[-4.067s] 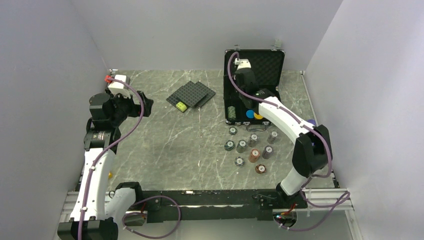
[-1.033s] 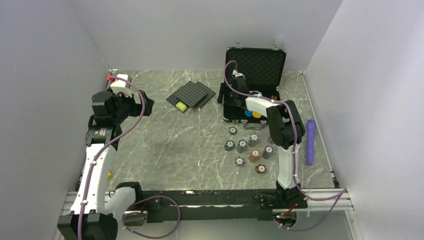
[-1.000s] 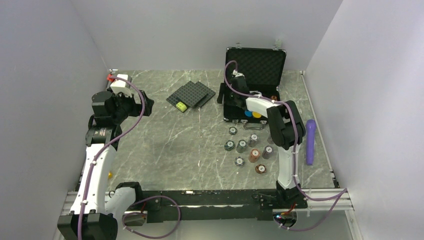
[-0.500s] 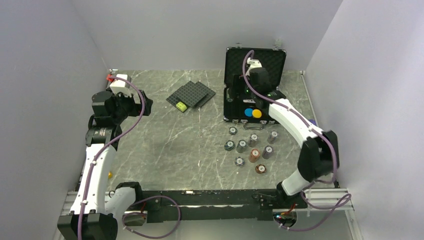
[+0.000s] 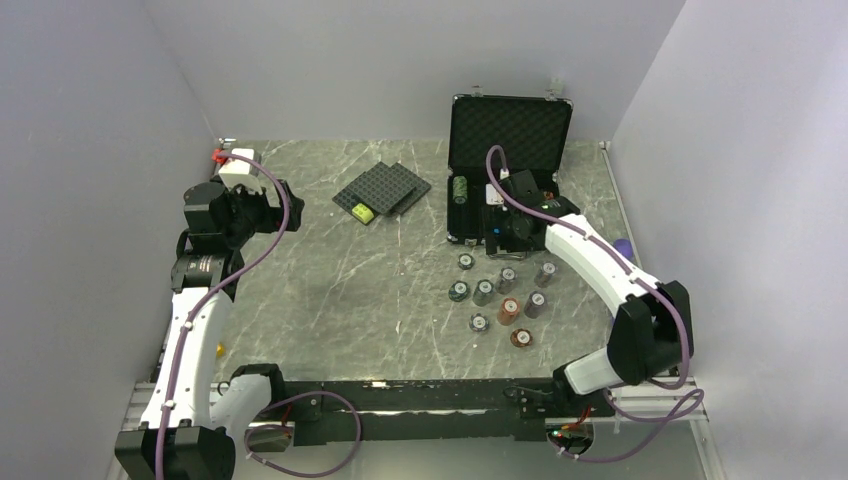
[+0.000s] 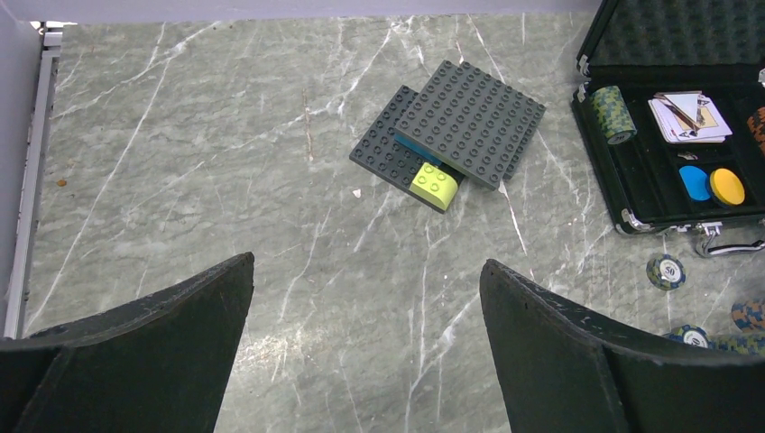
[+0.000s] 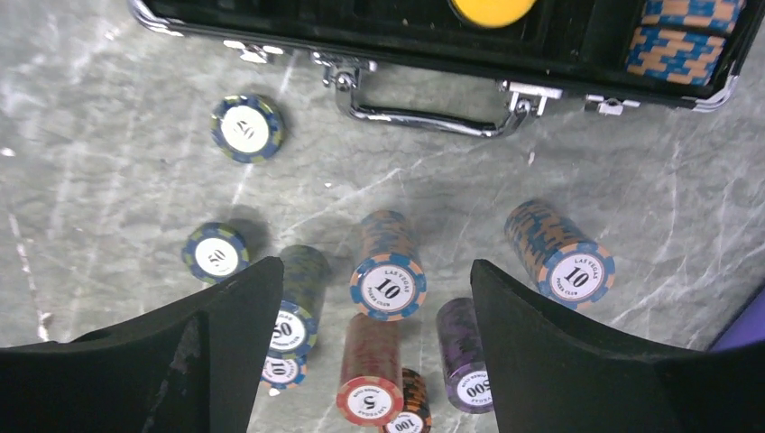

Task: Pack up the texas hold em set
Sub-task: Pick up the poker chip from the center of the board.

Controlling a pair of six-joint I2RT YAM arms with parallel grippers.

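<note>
The black silver-edged briefcase (image 5: 510,130) stands open at the back right; its base holds a green chip stack (image 5: 460,190), cards (image 6: 690,117), a blue disc (image 6: 695,182) and an orange disc (image 6: 727,187). My right gripper (image 5: 503,240) hovers open at the case's front edge. In its wrist view the right gripper (image 7: 377,263) is above the loose stacks: two orange-blue "10" stacks (image 7: 388,280), a red "5" stack (image 7: 372,379), a purple stack (image 7: 467,361) and green "50" chips (image 7: 245,128). It holds nothing. My left gripper (image 6: 367,263) hangs open over bare table at the far left.
Dark grey studded plates (image 5: 385,188) with a yellow-green brick (image 6: 435,185) lie at the back centre. The white and red part of my left arm's wrist is in the back left corner. A purple object (image 5: 622,245) shows behind the right arm. Walls close in on three sides.
My right gripper has come from the back of the open case to its front edge, above the loose chip stacks. The left arm has not moved.
</note>
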